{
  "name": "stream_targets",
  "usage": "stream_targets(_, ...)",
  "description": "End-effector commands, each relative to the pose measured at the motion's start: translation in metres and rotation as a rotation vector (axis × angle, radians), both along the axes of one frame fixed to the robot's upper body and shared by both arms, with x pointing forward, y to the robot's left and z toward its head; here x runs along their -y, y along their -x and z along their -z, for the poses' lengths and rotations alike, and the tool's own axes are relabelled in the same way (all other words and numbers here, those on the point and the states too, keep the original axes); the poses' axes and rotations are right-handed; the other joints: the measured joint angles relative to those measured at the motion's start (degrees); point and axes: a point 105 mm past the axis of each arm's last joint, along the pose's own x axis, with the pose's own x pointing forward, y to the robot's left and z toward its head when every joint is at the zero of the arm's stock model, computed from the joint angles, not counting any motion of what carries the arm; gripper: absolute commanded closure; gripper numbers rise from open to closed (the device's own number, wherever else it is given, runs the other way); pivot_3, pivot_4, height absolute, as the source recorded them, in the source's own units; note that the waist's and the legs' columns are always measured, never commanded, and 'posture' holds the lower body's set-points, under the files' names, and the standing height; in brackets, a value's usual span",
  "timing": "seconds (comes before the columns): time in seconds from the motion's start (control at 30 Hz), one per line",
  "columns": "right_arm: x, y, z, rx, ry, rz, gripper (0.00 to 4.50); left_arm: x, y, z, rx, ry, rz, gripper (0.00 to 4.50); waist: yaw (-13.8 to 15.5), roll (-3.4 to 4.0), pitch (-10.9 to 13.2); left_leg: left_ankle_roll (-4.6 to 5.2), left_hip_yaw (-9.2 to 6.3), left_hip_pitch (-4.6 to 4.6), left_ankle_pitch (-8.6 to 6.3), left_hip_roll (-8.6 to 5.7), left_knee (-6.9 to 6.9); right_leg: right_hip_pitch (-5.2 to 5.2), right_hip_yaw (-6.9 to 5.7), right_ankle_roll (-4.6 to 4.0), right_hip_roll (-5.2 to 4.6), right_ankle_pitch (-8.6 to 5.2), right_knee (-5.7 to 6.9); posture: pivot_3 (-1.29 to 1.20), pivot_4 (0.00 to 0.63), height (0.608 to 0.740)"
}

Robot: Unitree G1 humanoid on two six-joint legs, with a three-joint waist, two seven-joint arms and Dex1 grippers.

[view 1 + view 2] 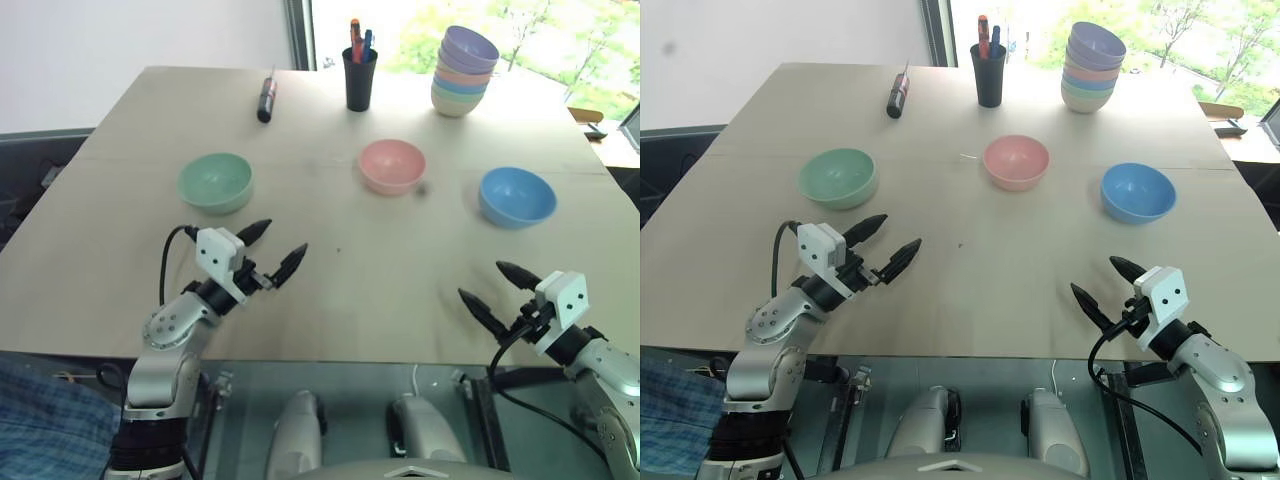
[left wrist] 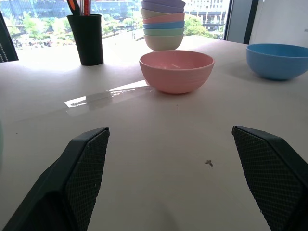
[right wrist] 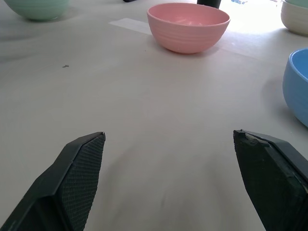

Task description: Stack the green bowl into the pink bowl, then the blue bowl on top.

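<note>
A: On the table (image 1: 330,270), in the left eye view, 3 single bowls stand in 1 row: the green bowl (image 1: 215,182) at the left, the pink bowl (image 1: 392,165) in the middle, the blue bowl (image 1: 517,196) at the right. All 3 are upright and well apart. Which arm is nearer to the green one?

B: The left gripper (image 1: 271,249). It hovers just in front of the green bowl, a little to its right, with jaws wide apart and empty. The right gripper (image 1: 502,290) is near the table's front edge, below the blue bowl, also spread and holding nothing.

A: And the right eye view?

B: The same layout. The green bowl lies forward and slightly left of the left gripper's tips.

A: The left wrist view?

B: The fingers (image 2: 86,168) point toward the pink bowl, not the green one. So I judge the wrist must turn left first.

A: The right wrist view?

B: The pink bowl is straight ahead, the blue bowl at the side, close.
</note>
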Motion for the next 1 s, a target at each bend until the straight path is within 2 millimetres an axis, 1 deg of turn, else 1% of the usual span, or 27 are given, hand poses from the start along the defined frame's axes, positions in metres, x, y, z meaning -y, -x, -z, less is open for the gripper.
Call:
stream_targets(0.03, -0.003, -0.001, -0.012, 0.057, 0.012, -0.012, 0.00, 0.007, 0.007, -0.017, 0.073, 0.012, 0.032, 0.19, 0.00, 0.00, 0.00, 0.00, 0.00, 0.00, 0.00, 0.00, 0.00, 0.00, 0.00, 0.00, 0.00, 0.00, 0.00, 0.00, 0.150, 0.740)
stream_targets(0.37, -0.004, -0.005, -0.011, 0.057, 0.022, -0.027, 0.00, 0.009, 0.015, -0.018, 0.079, 0.027, 0.036, 0.19, -0.02, -0.01, -0.02, 0.00, 0.01, 0.00, 0.00, 0.00, 0.00, 0.00, 0.02, 0.00, 0.00, 0.00, 0.00, 0.00, 0.150, 0.740)
stream_targets(0.53, -0.001, -0.006, -0.009, 0.052, 0.034, -0.026, 0.00, 0.011, 0.017, -0.014, 0.073, 0.019, 0.034, 0.19, -0.01, -0.02, -0.04, 0.00, 0.01, 0.02, 0.00, 0.00, 0.01, 0.01, 0.01, 0.00, 0.00, 0.00, 0.01, 0.00, 0.150, 0.740)
stream_targets(0.7, -0.004, -0.010, -0.009, 0.061, 0.039, -0.030, 0.00, 0.013, 0.018, -0.014, 0.070, 0.024, 0.039, 0.19, -0.02, -0.01, -0.04, 0.00, 0.01, 0.02, 0.00, 0.00, 0.02, 0.01, 0.02, 0.00, 0.01, 0.00, 0.01, 0.00, 0.150, 0.740)
stream_targets(0.77, -0.004, -0.011, -0.006, 0.044, 0.054, -0.032, 0.00, 0.014, 0.017, -0.015, 0.072, 0.025, 0.040, 0.19, -0.01, -0.01, -0.04, 0.00, 0.01, 0.02, 0.00, 0.00, 0.01, 0.01, 0.02, 0.00, 0.01, 0.00, 0.01, 0.00, 0.150, 0.740)
stream_targets(0.83, -0.002, -0.017, -0.002, 0.024, 0.112, -0.019, 0.00, 0.015, 0.017, -0.015, 0.069, 0.037, 0.040, 0.19, -0.02, -0.02, -0.04, 0.00, 0.01, 0.01, 0.00, 0.00, 0.02, 0.01, 0.02, 0.00, 0.00, 0.00, 0.01, 0.00, 0.150, 0.740)
stream_targets(0.9, -0.003, -0.029, -0.004, 0.028, 0.177, -0.004, 0.00, 0.016, 0.017, -0.016, 0.062, 0.058, 0.045, 0.19, -0.03, -0.03, -0.05, 0.00, 0.02, 0.01, 0.00, 0.00, 0.03, 0.01, 0.03, 0.00, 0.00, 0.00, 0.01, 0.00, 0.150, 0.740)
stream_targets(1.0, -0.008, -0.052, -0.009, 0.036, 0.335, -0.027, 0.00, 0.016, 0.015, -0.020, 0.052, 0.122, 0.037, 0.19, -0.46, 0.00, -0.06, 0.00, 0.10, 0.05, 0.00, 0.01, 0.07, -0.01, 0.12, 0.00, 0.01, 0.01, 0.05, 0.00, 0.150, 0.740)
